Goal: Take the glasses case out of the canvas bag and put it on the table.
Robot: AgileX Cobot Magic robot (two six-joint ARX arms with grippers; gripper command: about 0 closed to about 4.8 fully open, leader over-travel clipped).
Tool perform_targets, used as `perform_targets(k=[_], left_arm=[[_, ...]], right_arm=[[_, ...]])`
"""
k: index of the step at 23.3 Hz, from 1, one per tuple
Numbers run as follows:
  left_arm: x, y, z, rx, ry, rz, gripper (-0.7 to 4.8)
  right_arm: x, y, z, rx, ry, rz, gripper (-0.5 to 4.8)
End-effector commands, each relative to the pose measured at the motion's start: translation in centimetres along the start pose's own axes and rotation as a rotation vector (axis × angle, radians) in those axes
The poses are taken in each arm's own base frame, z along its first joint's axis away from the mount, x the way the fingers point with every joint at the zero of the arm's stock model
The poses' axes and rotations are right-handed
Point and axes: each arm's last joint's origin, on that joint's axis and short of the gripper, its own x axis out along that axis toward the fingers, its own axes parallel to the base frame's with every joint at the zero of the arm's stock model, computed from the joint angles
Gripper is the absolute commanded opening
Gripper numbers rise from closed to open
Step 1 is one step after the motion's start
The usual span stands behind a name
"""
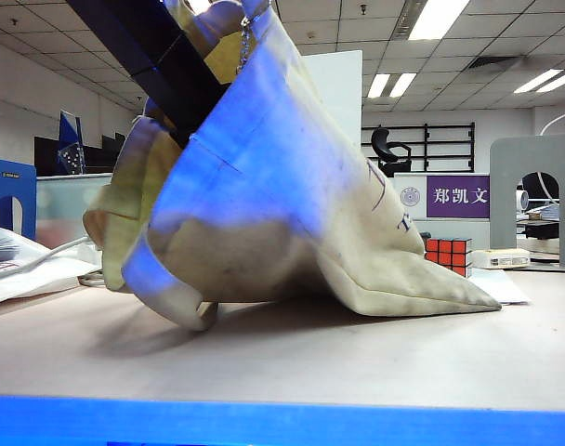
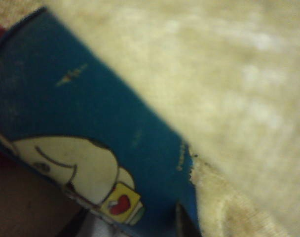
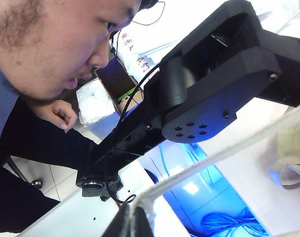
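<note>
A: How much room is there on the table [image 1: 292,358]?

B: Plenty in front, bare up to its blue front edge. The bag [image 1: 273,186] is hoisted, floppy cream cloth, one corner trailing toward a Rubik's cube [image 1: 448,255].

A: And the case [image 2: 91,133]?

B: Inside the bag, against fuzzy cloth: smooth blue with a pale cartoon patch.

A: The claws?

B: The left claw is inside the bag; it has the case between its fingers. The right claw [image 3: 132,222], above the table, is clamped on the bag's white strap [image 3: 224,150].
</note>
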Motion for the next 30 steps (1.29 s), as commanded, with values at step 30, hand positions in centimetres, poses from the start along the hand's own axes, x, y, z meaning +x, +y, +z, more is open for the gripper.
perform_targets(k=[30], left_arm=[[4.0,-1.2,-2.8,0.165,-0.05,0.099,3.72]], right_arm=[[-0.2,0.2,0.3,0.004,-0.02,0.025,-0.02]])
